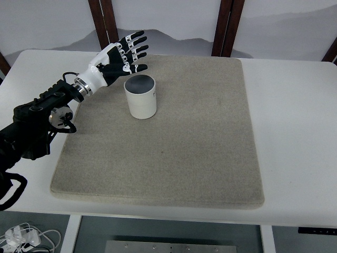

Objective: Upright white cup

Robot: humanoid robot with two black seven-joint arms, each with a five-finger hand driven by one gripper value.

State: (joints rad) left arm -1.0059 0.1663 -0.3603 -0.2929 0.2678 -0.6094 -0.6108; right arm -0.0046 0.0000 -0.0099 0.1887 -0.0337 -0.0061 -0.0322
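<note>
Reaching in from the left edge, the left hand (120, 57) hangs over the far left part of the mat, its 5 fingers (138, 46) spread wide and holding nothing. The palm faces roughly toward the cup, and the thumb tip lies just above the right part of the cup's rim, with a clear gap between them. Behind the hand, a silver wrist ring joins the black left arm (37, 118), which runs back down to the left edge across the table's bare white strip.

Just below and to the right of the hand stands the white cup (141, 98), upright on its base with its mouth facing up, so the grey inside is visible. It sits on the beige mat (174, 153), in the mat's far left quarter, well clear of every mat edge. A small dark mark shows on the cup's right side, too small to read.

The mat covers most of the middle of the white table (295, 132), leaving bare margins on both sides and along the near edge. Beyond the table's far edge rise dark brown wooden posts (104, 23) against a pale wall. Under the table at the lower left, white cables (23, 237) lie on the floor.
</note>
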